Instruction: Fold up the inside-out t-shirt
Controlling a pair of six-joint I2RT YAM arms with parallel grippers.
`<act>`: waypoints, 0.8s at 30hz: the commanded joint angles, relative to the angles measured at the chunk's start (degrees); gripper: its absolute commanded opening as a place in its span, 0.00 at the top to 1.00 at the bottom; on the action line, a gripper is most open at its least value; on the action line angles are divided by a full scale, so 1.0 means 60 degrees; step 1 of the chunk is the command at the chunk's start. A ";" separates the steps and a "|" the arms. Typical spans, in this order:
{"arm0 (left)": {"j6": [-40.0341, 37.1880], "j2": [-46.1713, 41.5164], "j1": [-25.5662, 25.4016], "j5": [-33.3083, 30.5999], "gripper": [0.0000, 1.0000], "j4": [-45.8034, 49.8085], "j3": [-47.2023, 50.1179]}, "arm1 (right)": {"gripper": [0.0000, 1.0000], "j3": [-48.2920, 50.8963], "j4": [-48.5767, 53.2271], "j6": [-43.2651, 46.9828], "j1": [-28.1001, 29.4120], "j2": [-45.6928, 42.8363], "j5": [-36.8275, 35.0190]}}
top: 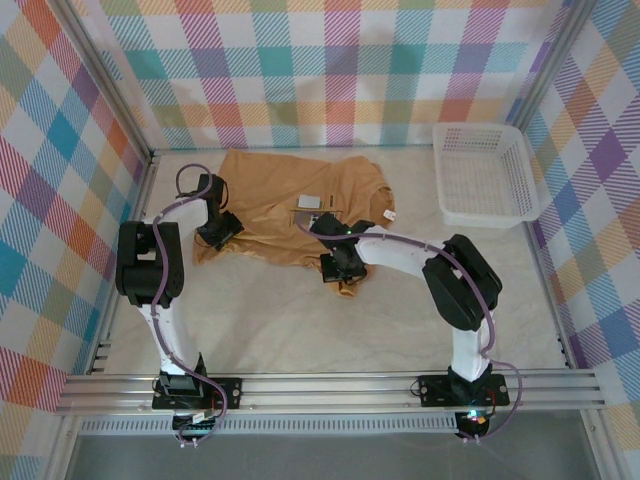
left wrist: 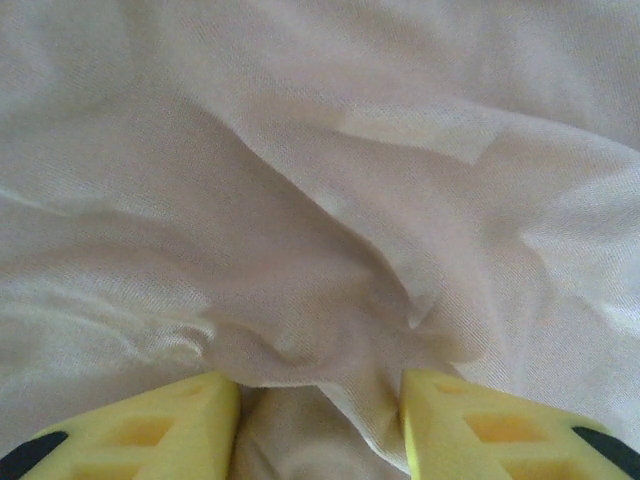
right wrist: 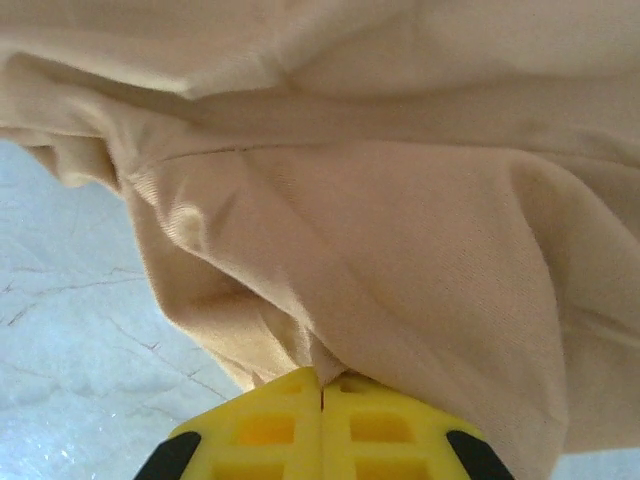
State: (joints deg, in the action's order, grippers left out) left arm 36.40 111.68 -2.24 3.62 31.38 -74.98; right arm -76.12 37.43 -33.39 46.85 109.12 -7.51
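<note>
Marble tabletop (top: 300, 330), tan t-shirt (top: 270, 190), illegible white tags (top: 391, 216)

We see a white mesh basket (top: 487, 175) at the far right of a pale marbled surface (top: 300, 325), plaid walls (top: 330, 70) around, metal rails (top: 330, 385) nearest us.

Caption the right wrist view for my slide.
Right gripper shut on a bunched fold of the tan t-shirt, bare marble tabletop beside it.

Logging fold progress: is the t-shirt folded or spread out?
Spread, unfolded: the t-shirt lies open and rumpled on the table, the right gripper shut on its near edge.
</note>
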 commanded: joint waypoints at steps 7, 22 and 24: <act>0.0157 0.0765 -0.0108 -0.0448 0.54 0.0484 -0.0384 | 1.00 0.0434 0.1256 0.0409 0.1498 -0.2323 -0.0351; 0.0160 0.0919 -0.0364 -0.0647 0.54 0.0923 -0.0726 | 0.49 0.3593 -0.1074 -0.0505 0.3746 -0.4382 -0.0741; 0.0090 0.0761 -0.0363 -0.0740 0.54 0.1107 -0.0816 | 0.50 0.3340 -0.0893 -0.1014 0.2822 -0.4109 -0.0547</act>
State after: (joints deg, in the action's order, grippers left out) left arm 37.04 115.74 -3.68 -0.30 33.01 -80.51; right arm -53.28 31.81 -35.11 69.10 85.34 -7.86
